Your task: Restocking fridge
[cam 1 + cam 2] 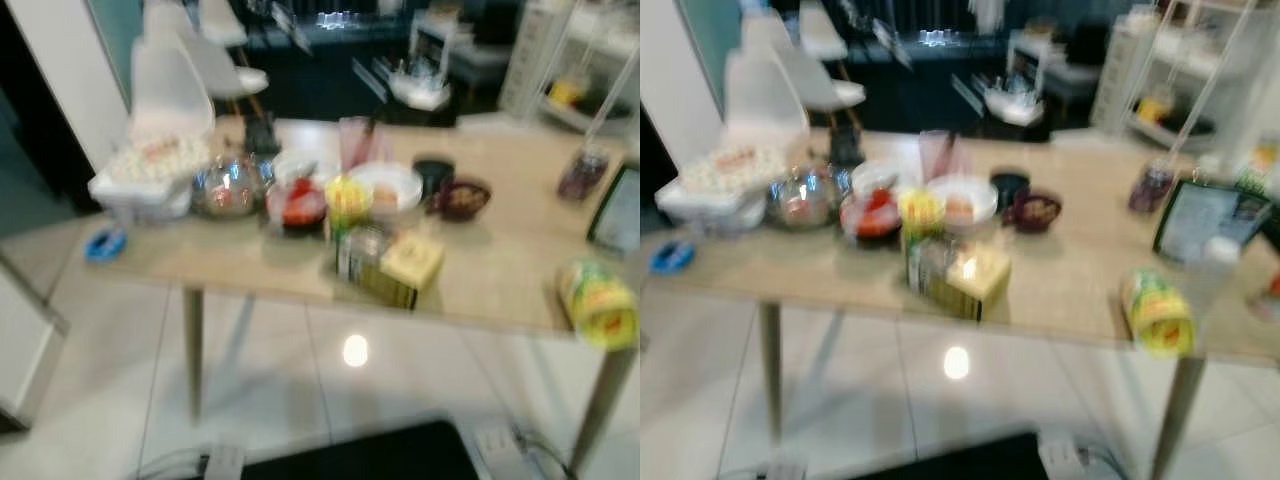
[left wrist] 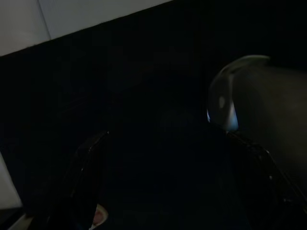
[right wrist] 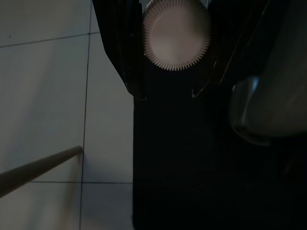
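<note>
A yellow box (image 1: 405,268) of groceries sits at the tabletop's (image 1: 500,275) near edge, bowls at its 12 o'clock, a yellow can (image 1: 598,302) lying at 3 o'clock. Right hand (image 3: 168,93) grips a ribbed white cap (image 3: 177,34); left hand (image 2: 168,191) spread apart, dark.

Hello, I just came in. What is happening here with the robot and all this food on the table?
The robot faces a wooden table crowded with food: a yellow box, a red-filled bowl, a white tray and a yellow-green package near the right edge. The picture is blurred. The right gripper, over the tiled floor, holds a round ribbed white cap between its fingers. The left gripper hangs in the dark.
</note>
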You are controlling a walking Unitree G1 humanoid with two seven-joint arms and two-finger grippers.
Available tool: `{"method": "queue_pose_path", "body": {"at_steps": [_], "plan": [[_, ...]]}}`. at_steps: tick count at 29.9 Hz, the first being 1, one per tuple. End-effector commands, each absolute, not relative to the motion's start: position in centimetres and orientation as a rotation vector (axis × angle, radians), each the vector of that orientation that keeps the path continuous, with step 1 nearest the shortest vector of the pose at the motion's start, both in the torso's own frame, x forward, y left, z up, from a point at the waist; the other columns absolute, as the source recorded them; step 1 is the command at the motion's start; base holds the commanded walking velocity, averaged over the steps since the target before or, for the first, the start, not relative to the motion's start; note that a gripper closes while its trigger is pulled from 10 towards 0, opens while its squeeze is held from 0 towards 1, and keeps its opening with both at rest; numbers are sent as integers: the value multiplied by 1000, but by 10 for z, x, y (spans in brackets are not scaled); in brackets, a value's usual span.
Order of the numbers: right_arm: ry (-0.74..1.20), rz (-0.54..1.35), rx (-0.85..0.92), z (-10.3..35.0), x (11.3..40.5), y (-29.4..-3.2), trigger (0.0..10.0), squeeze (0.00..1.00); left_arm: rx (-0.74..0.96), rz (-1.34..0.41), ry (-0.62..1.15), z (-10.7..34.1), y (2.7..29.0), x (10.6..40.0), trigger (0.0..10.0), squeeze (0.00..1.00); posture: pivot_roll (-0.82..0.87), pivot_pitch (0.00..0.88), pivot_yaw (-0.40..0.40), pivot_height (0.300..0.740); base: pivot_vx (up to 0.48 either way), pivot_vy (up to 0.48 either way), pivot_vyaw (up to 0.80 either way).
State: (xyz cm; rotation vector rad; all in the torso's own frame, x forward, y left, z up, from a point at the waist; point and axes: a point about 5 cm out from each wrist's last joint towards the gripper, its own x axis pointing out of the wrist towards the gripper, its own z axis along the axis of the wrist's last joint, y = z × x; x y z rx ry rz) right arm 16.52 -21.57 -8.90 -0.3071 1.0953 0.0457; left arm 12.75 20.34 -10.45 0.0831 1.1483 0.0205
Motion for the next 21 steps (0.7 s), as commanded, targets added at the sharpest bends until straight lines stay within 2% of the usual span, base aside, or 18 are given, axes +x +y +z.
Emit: {"method": "queue_pose_path", "body": {"at_steps": [1,21], "plan": [[1095,40,-306,-89,166,-215,10000,0,87,-5,1152,-105,199,128,10000,0,-10,0,-41,740,-307,0,0],[1093,46,-313,-88,167,-215,10000,0,94,-28,1149,-105,195,131,10000,0,-19,0,-42,740,-312,0,0]]}}
